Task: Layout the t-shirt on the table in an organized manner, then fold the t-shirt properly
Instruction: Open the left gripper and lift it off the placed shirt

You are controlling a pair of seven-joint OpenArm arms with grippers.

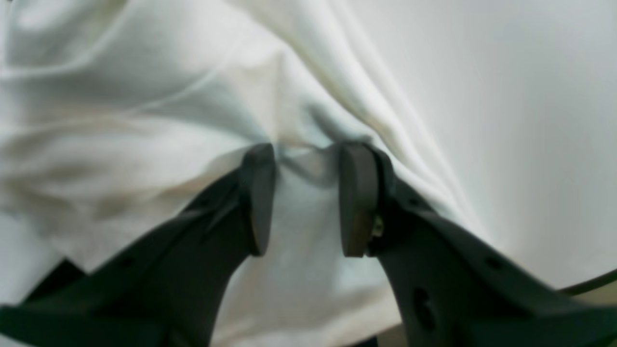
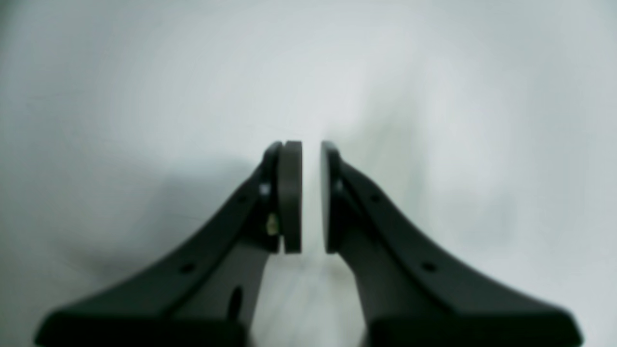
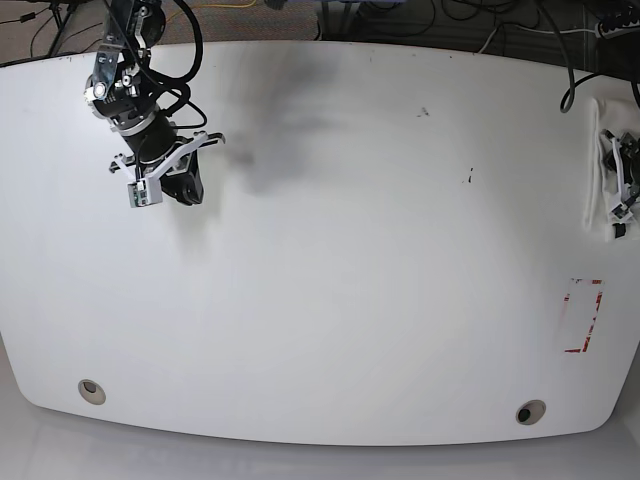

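Our left gripper (image 1: 306, 197) has its dark pads parted over the white soft cotton t-shirt (image 1: 144, 125); cloth lies beyond them, and a gap remains, so we judge the jaws not fully clamped. Our right gripper (image 2: 311, 197) carries nothing, its pads nearly together with a thin slit between, hanging over bare surface.

In the base view the shirt (image 3: 597, 160) lies bunched at the far edge of the large glossy white tabletop (image 3: 330, 250), on that view's right, with the left gripper (image 3: 620, 185) at it; the right gripper (image 3: 165, 170) is well apart at the opposite end.

To do this step well, we should close firmly on one fold only, then draw the cloth toward the table's middle, low and slow, so it trails flat and does not slip off the edge.
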